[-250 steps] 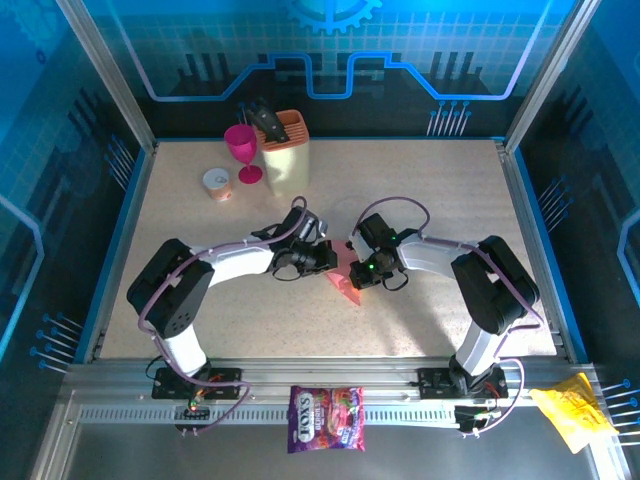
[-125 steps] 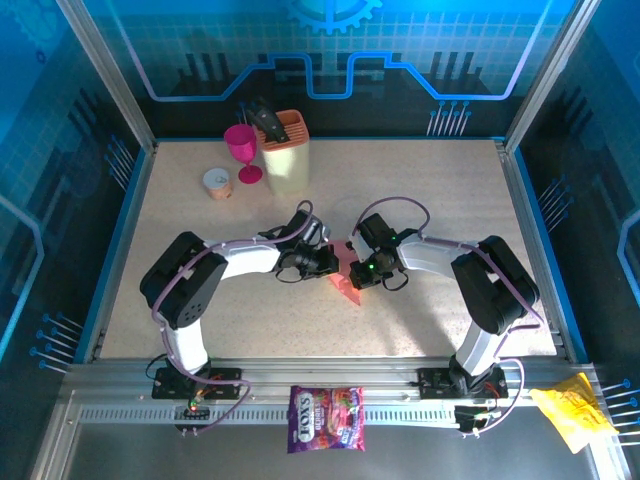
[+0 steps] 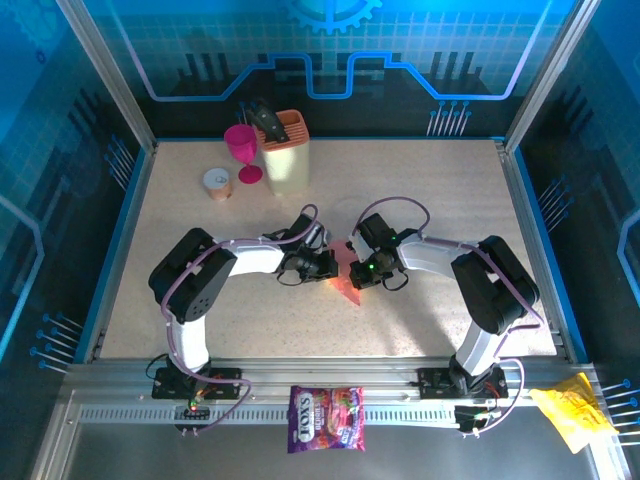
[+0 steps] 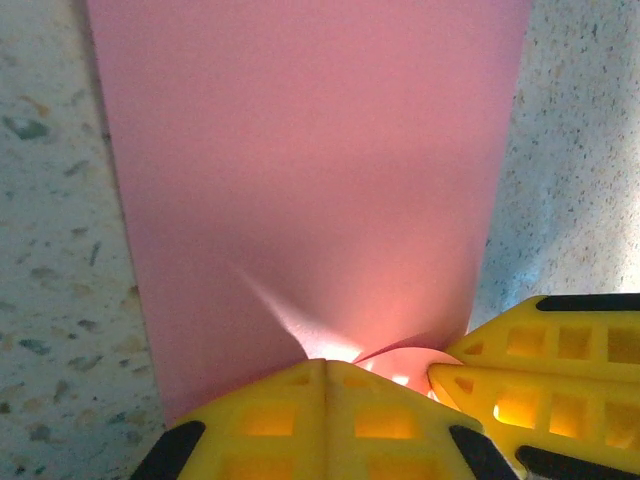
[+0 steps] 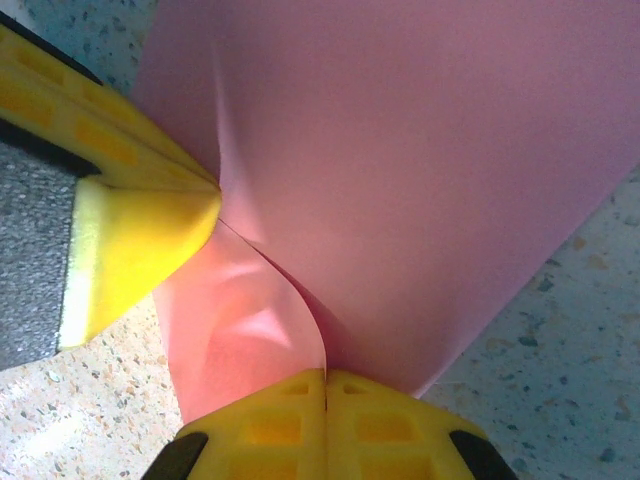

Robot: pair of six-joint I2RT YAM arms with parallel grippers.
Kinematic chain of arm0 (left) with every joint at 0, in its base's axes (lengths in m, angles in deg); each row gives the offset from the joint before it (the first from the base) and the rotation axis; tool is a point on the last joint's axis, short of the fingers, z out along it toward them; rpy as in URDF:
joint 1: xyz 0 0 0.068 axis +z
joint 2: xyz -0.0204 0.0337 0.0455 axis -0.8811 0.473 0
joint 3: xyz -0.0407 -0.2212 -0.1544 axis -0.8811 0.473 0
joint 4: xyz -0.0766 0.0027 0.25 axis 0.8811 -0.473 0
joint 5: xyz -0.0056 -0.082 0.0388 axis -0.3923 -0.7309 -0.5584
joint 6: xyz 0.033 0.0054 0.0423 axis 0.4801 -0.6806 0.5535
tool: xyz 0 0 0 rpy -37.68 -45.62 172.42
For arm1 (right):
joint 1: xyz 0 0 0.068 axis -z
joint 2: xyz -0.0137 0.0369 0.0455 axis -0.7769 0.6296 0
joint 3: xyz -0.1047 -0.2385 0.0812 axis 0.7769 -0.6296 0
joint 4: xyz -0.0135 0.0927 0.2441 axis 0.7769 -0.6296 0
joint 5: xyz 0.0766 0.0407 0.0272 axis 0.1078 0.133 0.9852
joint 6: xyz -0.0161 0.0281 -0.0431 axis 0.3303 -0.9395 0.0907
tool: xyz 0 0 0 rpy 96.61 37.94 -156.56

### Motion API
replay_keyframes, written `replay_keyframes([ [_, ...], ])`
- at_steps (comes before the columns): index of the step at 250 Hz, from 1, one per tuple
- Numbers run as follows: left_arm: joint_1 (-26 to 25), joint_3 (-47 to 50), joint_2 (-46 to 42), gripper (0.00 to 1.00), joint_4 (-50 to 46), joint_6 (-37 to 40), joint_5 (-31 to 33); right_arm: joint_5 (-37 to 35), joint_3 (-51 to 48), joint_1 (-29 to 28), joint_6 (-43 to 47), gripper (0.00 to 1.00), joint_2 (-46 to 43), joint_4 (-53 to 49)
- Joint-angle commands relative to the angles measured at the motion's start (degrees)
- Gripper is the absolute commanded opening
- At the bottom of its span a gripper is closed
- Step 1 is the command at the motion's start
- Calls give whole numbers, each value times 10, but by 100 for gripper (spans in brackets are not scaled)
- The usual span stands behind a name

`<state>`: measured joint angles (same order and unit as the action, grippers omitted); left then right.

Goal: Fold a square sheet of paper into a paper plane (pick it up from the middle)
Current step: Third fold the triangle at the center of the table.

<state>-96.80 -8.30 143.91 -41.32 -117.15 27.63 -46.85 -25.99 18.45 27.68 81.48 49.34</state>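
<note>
Overhead, the folded pink-red paper sheet [image 3: 347, 283] sits mid-table, long axis near-to-far, one corner toward the bases; left gripper [image 3: 333, 266] and right gripper [image 3: 354, 272] meet on it. Left wrist: fingers [image 4: 270, 420] pinched together on its near edge, strip running straight away. Right wrist: fingers [image 5: 385, 420] likewise clamped on it.

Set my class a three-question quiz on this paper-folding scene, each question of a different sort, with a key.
1. True or false: the left tool and the right tool are both shut on the pink paper.
2. The beige knife block stands: A) beside the pink goblet; B) on top of the paper; C) at the table's near right corner.
3. What colour is the candy bag lying in front of the arm bases?
Key: 1 true; 2 A; 3 purple.
</note>
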Motion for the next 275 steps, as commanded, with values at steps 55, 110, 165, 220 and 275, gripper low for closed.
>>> replay_keyframes([
  [55,-1,31,22,0,-16,27,33,4,22,14,7,0,4,-48],
  [110,-1,40,24,0,-12,22,39,26,29,28,-15,31,-28,-48],
  [165,-1,47,23,0,-6,8,44,43,-28,37,-69,40,-132,-21],
  [220,-2,47,24,0,-3,5,46,40,-90,-3,-116,42,-173,13],
  [275,-2,44,27,0,-7,7,46,14,-101,-52,-135,43,-130,42],
])
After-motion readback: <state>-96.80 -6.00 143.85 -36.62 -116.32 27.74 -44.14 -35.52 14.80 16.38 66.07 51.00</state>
